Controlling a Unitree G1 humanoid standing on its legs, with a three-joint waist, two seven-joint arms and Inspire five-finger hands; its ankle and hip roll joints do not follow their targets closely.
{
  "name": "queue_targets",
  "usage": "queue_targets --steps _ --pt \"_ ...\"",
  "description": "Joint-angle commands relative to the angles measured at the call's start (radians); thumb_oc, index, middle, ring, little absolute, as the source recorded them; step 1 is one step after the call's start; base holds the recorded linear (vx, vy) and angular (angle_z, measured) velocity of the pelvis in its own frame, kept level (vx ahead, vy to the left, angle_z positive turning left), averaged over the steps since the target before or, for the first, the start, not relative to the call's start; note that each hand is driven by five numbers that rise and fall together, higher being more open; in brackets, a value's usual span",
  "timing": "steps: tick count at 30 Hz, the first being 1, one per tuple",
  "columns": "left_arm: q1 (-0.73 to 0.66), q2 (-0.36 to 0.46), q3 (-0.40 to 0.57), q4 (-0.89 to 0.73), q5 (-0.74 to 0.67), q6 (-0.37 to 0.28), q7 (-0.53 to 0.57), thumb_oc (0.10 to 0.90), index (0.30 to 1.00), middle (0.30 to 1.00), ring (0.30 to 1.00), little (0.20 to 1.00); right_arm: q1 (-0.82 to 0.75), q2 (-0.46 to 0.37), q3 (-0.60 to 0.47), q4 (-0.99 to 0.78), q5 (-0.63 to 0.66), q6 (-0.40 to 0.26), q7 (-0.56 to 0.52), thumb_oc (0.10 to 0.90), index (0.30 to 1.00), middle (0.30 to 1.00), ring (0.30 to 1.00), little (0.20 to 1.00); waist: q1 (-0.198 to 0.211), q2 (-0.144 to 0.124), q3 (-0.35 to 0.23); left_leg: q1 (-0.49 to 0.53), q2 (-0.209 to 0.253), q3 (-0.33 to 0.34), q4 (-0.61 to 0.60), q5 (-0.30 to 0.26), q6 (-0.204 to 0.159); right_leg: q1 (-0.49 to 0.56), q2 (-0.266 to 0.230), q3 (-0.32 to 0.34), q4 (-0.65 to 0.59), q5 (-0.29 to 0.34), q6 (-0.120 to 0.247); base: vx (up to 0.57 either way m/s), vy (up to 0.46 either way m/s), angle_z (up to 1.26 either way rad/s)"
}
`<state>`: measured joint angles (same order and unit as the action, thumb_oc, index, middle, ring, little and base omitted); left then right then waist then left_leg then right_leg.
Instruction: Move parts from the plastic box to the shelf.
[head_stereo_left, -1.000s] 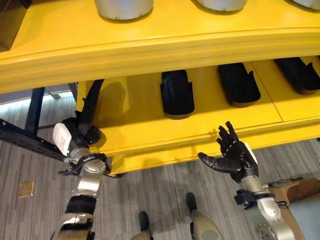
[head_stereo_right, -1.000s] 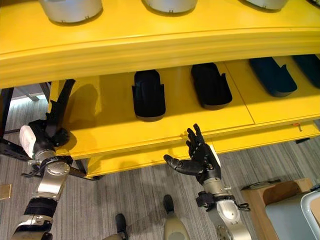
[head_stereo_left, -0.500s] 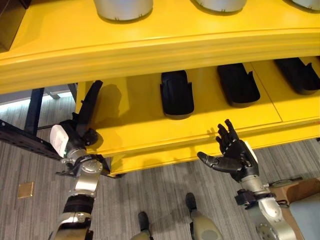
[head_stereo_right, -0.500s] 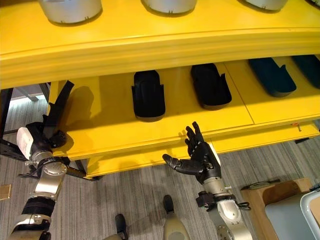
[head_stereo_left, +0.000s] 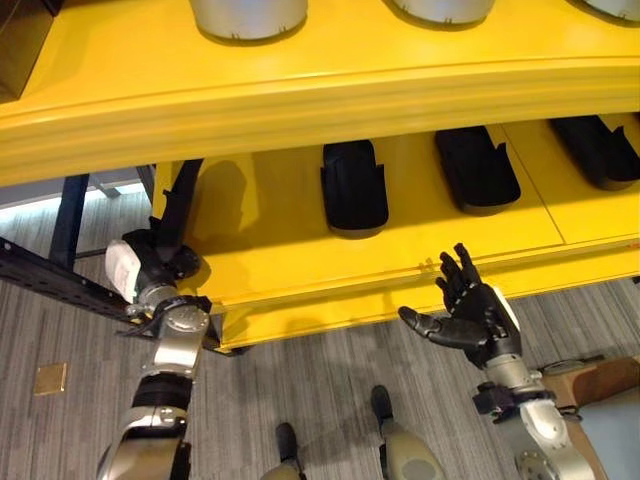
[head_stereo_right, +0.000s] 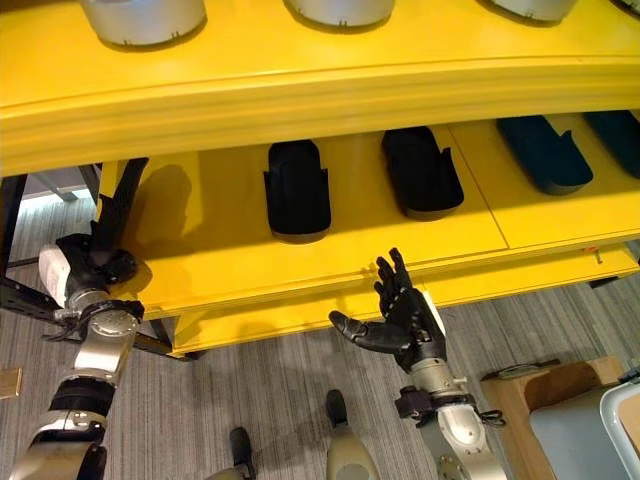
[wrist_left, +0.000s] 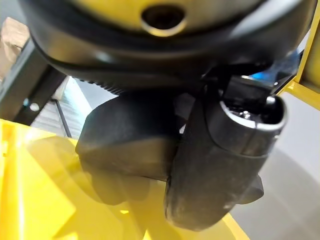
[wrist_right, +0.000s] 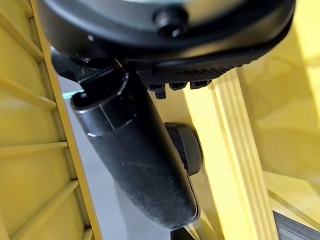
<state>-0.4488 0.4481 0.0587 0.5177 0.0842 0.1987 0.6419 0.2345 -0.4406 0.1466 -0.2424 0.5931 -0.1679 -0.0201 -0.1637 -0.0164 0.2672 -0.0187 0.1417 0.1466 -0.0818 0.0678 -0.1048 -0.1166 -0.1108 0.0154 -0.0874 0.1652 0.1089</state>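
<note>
A brass floor plate (head_stereo_left: 52, 378) lies on grey carpet (head_stereo_left: 300, 385) below the left hand (head_stereo_left: 150, 268), and a wooden crate (head_stereo_left: 590, 378) sits just right of the right hand (head_stereo_left: 478, 315).

A grey carpet (head_stereo_left: 300, 390) with a fine ribbed weave covers the floor, darker where shade falls under the furniture. A small square brass-coloured plate (head_stereo_left: 52, 378) is set into it at the left. A dark metal frame (head_stereo_left: 60, 260) stands at the left, one upright post and one slanting beam crossing just above the carpet, with a pale, brightly lit strip of floor (head_stereo_left: 60, 190) behind it. At the lower right, a light wooden board (head_stereo_right: 540, 385) sits on the carpet, beside the corner of a grey-blue container (head_stereo_right: 590, 430) with a pale rim. Light comes from above, even and fairly soft.
</note>
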Motion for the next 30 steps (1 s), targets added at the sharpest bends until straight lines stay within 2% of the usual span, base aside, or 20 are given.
queue_targets --steps 1,2,15,30 --pt "-0.168 0.105 -0.029 0.036 0.009 -0.086 0.042 0.865 0.951 0.951 0.951 0.951 -0.022 -0.021 -0.063 -0.148 0.024 -0.1 0.006 0.9 1.0 1.0 1.0 1.0 -0.004 -0.033 -0.07 -0.002 0.047 0.032 0.032 -0.015 -0.011 0.069 -0.032 -0.012 0.009 -0.123 0.02 0.0 0.0 0.0" --pt "-0.174 0.106 -0.034 0.04 0.009 -0.087 0.039 0.9 1.0 1.0 1.0 1.0 -0.022 -0.021 -0.063 -0.147 0.024 -0.099 0.005 0.9 1.0 1.0 1.0 1.0 -0.005 -0.033 -0.07 -0.003 0.047 0.032 0.033 -0.015 -0.011 0.068 -0.032 -0.012 0.009 -0.123 0.02 0.0 0.0 0.0" --pt "-0.228 0.121 -0.058 0.024 0.0 -0.094 0.029 0.9 1.0 1.0 1.0 1.0 -0.015 -0.024 -0.071 -0.139 0.021 -0.098 0.007 0.9 1.0 1.0 1.0 1.0 -0.006 -0.026 -0.074 -0.004 0.045 0.023 0.032 -0.017 -0.012 0.074 -0.035 -0.019 0.01 -0.127 0.018 0.0 0.0 0.0" --pt "-0.215 0.097 -0.052 -0.105 -0.034 -0.135 0.036 0.9 1.0 1.0 1.0 1.0 -0.023 -0.023 -0.071 -0.13 0.013 -0.095 -0.009 0.9 1.0 1.0 1.0 1.0 -0.004 -0.013 -0.086 0.01 0.04 0.02 0.029 -0.022 -0.01 0.089 -0.038 -0.023 0.01 -0.135 0.017 0.0 -0.001 0.01"
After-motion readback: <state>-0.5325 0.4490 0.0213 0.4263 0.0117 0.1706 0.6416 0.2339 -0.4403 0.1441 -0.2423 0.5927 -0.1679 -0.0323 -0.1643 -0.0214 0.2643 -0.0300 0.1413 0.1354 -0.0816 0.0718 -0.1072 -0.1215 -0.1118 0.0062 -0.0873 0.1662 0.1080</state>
